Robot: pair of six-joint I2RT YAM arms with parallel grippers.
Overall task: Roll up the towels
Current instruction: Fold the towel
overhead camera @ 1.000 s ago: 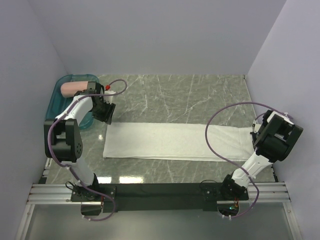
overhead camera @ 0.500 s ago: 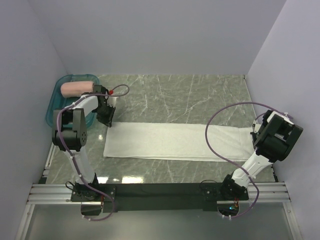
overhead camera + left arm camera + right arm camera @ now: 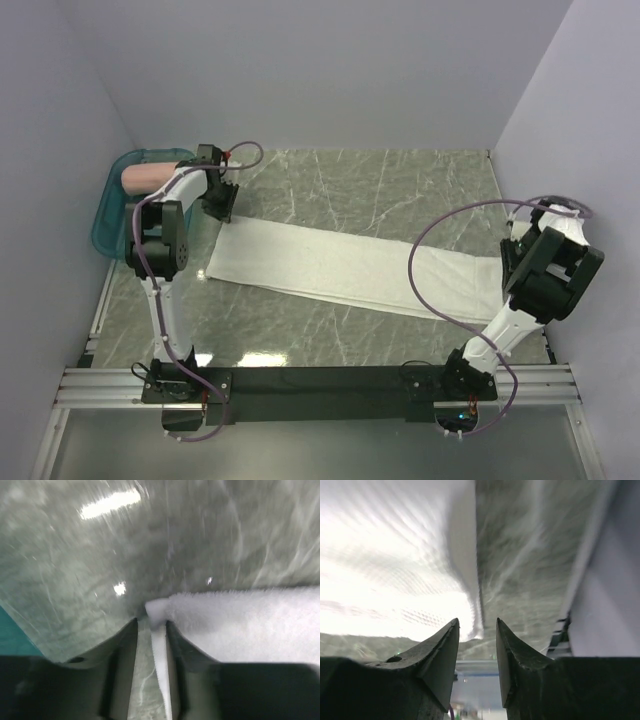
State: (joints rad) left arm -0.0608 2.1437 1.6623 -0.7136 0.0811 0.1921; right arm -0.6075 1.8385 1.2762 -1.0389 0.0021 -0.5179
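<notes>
One salmon-pink towel [image 3: 145, 177], rolled into a short cylinder, lies in the teal tray [image 3: 103, 222] at the far left of the tabletop [image 3: 380, 190], along the tray's far side. The white towel [image 3: 340, 270] lies outside the tray, spread flat in a long strip across the middle of the tabletop. It runs at a slant, from a far-left end just beside the tray to a near-right end close to the tabletop's right edge. The left pincer [image 3: 151, 622] sits low at the strip's far-left corner. Its jaws stand only a narrow slit apart, and the bunched corner of the white towel is pinched at the fingertips [image 3: 176, 635], with a thin line of cloth showing in the gap. The right pincer [image 3: 476, 621] hangs over the right end of the white towel, its jaws parted by a moderate gap. From the wrist, the towel's edge and corner lie just beyond its tips, with no cloth caught between them.
</notes>
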